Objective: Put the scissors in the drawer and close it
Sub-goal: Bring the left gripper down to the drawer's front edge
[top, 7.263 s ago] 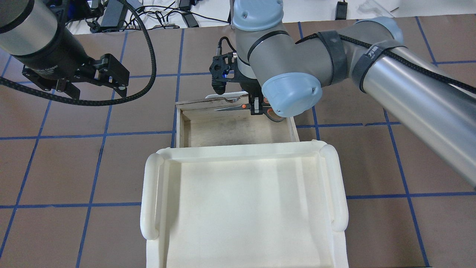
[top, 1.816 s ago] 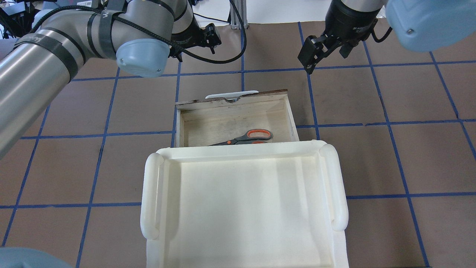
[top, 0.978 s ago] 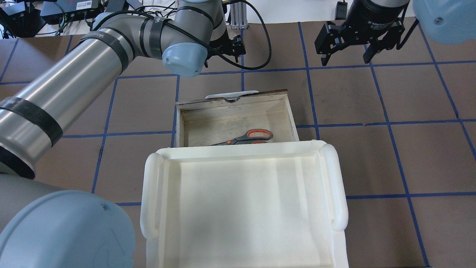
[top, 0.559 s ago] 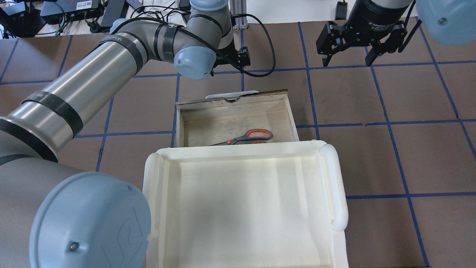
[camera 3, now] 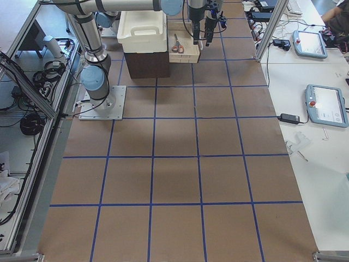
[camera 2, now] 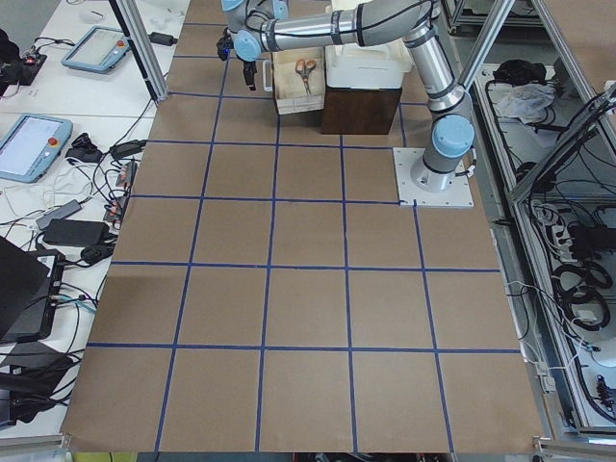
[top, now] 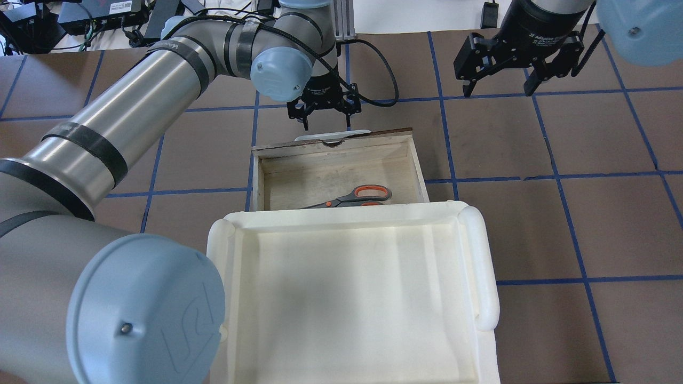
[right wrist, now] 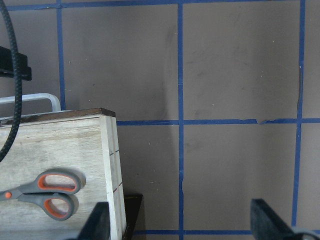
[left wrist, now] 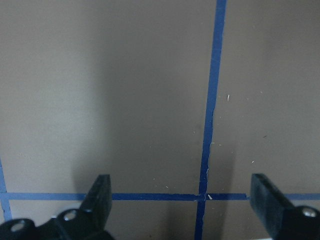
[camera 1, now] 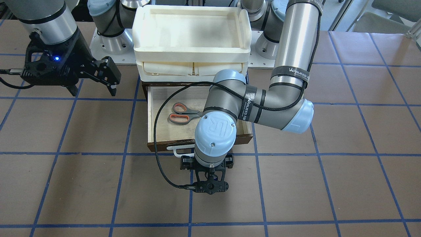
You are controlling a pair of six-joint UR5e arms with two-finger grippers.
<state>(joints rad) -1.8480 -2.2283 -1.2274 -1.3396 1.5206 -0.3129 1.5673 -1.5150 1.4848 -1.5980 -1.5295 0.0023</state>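
The scissors (top: 358,195) lie flat on the pale floor of the drawer (top: 336,147), handles toward the robot's right; they also show in the front view (camera 1: 182,114) and the right wrist view (right wrist: 46,193). The drawer stands pulled out, its white handle (top: 333,133) on the far side. My left gripper (top: 328,125) hangs open, pointing down just beyond that handle, with only bare table between its fingers (left wrist: 100,199). In the front view the left wrist covers it. My right gripper (top: 499,88) is open and empty, off to the drawer's far right.
The cream-white tray unit (top: 217,277) sits over the drawer's housing on the robot's side. A black cable (camera 1: 161,164) loops from the left wrist across the drawer's front corner. Brown table with blue grid tape (top: 555,176) lies all around.
Earlier the right gripper held the scissors over the drawer; they now lie inside it and that gripper is back at the far right. The left arm swung in and lowered its gripper toward the handle.
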